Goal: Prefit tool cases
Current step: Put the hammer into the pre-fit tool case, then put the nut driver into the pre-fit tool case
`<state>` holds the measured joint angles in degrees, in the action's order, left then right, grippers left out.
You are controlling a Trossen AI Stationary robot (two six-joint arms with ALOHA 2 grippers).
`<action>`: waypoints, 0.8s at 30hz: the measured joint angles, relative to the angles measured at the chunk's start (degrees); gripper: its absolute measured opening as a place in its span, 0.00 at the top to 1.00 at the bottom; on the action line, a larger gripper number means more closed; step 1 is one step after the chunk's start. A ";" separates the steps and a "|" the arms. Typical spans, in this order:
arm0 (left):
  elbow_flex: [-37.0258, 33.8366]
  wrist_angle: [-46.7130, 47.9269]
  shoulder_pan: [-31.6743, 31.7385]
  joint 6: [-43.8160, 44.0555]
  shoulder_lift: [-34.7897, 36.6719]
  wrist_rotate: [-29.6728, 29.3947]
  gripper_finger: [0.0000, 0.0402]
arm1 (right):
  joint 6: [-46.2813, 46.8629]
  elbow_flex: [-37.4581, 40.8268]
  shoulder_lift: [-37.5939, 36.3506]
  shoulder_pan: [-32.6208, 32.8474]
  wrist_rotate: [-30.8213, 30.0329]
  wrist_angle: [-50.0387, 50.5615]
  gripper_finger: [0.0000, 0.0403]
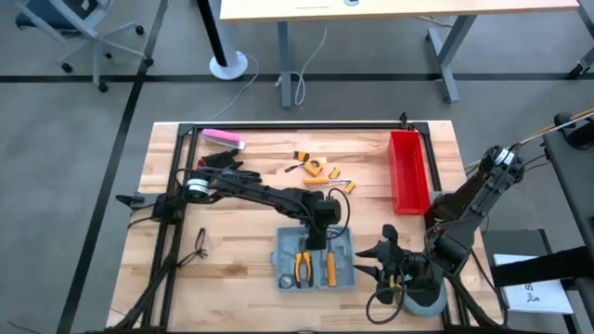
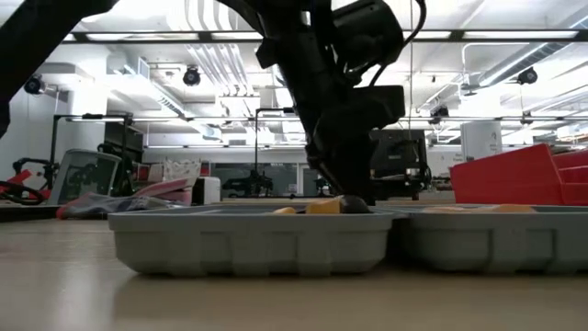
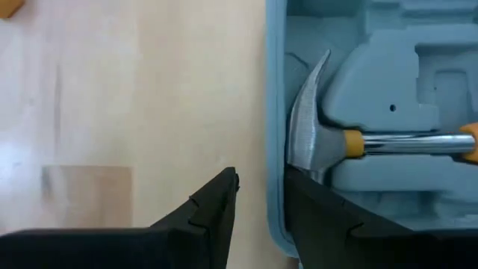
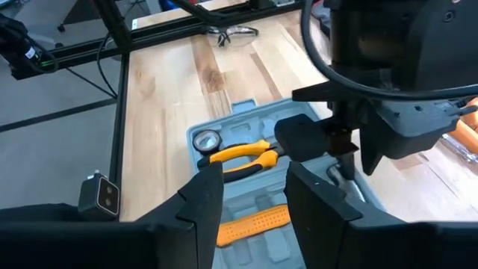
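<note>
While you are looking down from above, the light wooden counter (image 1: 251, 232) is filling the middle of a grey floor, with a black frame running along its far and left edges and a pale desk standing beyond it. The grey-blue tool case (image 1: 315, 258) is lying open near the counter's front edge, carrying yellow-handled pliers (image 1: 303, 267) and a hammer (image 3: 351, 142) in its moulded slots. Your left tool (image 3: 261, 198) is reaching down over the case's far rim, its fingers standing partly apart and straddling that rim, one outside over the wood and one inside beside the hammer head; you cannot tell whether they are pressing on it. Your right tool (image 4: 254, 190) is hovering off the case's right end, near the counter's front right corner, its fingers parted with nothing between them. A red bin (image 1: 408, 172) is sitting upright toward the far right, small yellow items (image 1: 320, 172) are lying scattered near the middle, a pink object (image 1: 224, 138) is resting at the far left, and safety glasses (image 1: 199, 243) are lying on the left. Across the counter, a workshop room with ceiling lights is showing.
</note>
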<state>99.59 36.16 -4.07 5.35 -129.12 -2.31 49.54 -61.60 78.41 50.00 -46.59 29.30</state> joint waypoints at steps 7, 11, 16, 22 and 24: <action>0.05 0.47 0.38 -0.35 0.63 0.22 0.71 | -0.02 0.00 0.00 0.00 -0.01 0.10 0.68; 0.86 1.90 0.47 -0.61 2.21 0.25 0.71 | -0.02 0.00 0.00 0.00 -0.02 0.43 0.70; 1.16 1.94 1.06 -1.40 4.82 -0.30 0.72 | -0.02 0.00 0.00 0.00 -0.04 0.44 0.71; 1.17 2.54 2.66 -3.00 6.07 -4.44 0.72 | -0.02 0.00 0.00 0.00 -0.09 0.42 0.68; 1.29 2.34 3.72 -3.15 6.19 -5.53 0.72 | -0.02 0.00 0.00 0.00 -0.13 0.42 0.68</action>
<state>100.88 38.50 -0.34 2.20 -122.93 -7.84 49.52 -61.60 78.41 50.00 -46.72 29.71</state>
